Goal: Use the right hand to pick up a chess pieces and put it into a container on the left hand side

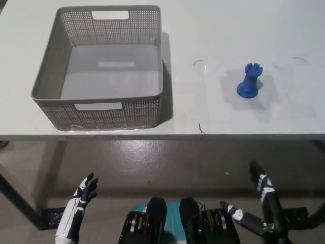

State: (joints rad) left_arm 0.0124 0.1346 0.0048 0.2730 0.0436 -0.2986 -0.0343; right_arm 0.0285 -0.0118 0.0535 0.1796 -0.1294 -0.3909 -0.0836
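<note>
A white table (244,122) spans the view. On its left part sits a grey perforated plastic basket (96,109). Well to its right a small blue rook chess piece (249,81) stands upright, crown up. Below the table edge, my black right hand (256,206) and white left hand (81,201) hang empty, fingers spread.

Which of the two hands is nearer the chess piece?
The black right hand, open below the table edge, under the blue rook. The white left hand hangs lower left, below the basket.
</note>
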